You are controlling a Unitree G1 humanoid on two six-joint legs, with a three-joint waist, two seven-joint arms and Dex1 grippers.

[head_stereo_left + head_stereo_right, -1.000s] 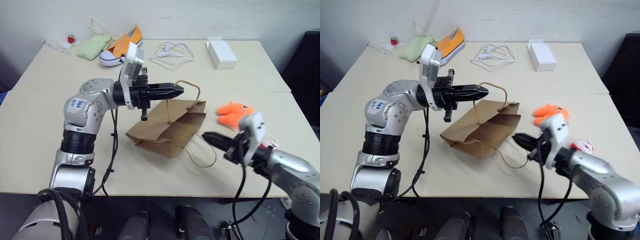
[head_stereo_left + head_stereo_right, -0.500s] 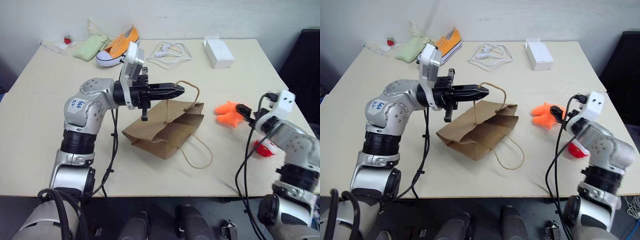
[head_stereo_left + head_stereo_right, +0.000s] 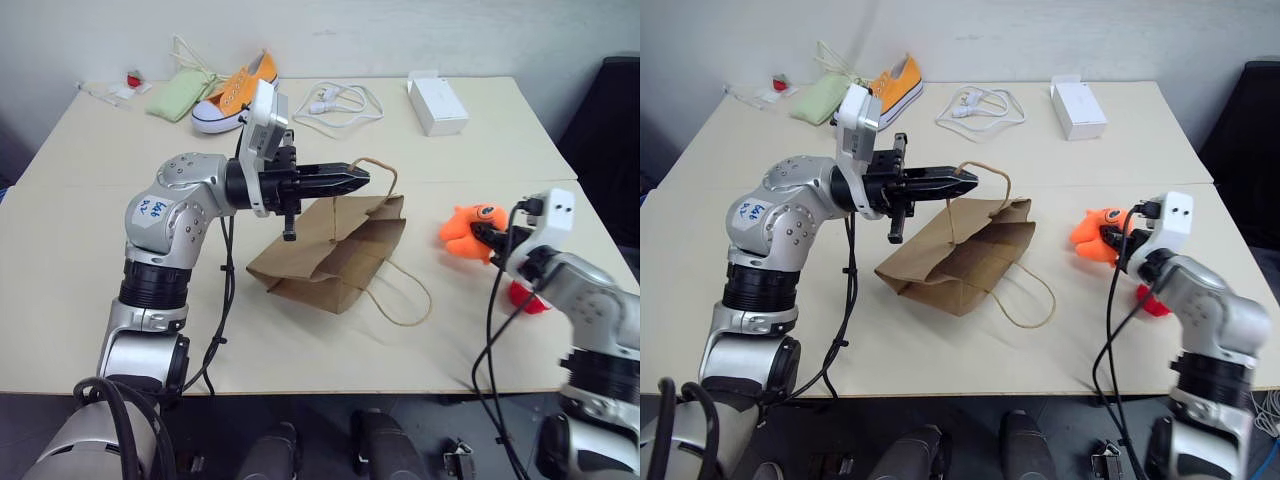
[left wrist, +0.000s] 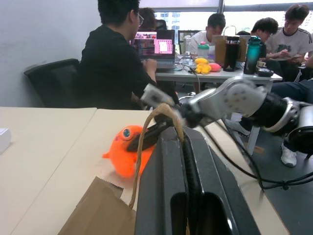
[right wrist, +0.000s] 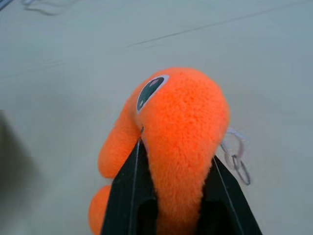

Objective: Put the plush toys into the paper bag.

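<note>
The left gripper (image 3: 358,178) is clenched on 1 cord handle (image 3: 383,180) of the paper bag (image 3: 330,255), holding that handle up over the bag while the bag's body lies slumped on the bench (image 3: 90,260). The bag's second handle (image 3: 405,295) trails loose on the bench, on the bag's side toward the right arm.

To the right of the bag, well apart from it, the right gripper (image 5: 171,193) is grasping the orange plush toy (image 5: 181,127): in the right wrist view its 2 black fingers (image 5: 128,188) press into either side of the toy's soft body, with the toy's eye facing up. A small metal clasp (image 5: 235,154) shows at the toy's side.

The red-and-white toy (image 3: 525,298) sits on the bench farther from the bag than the orange one, partly hidden behind the right arm.

Beyond the bag, along the bench's far edge, lie an orange sneaker (image 3: 238,90), a green pouch (image 3: 180,92), a white cable (image 3: 338,103) and a white box (image 3: 438,104).

In the left wrist view, people (image 4: 117,58) sit at desks behind the bench.
</note>
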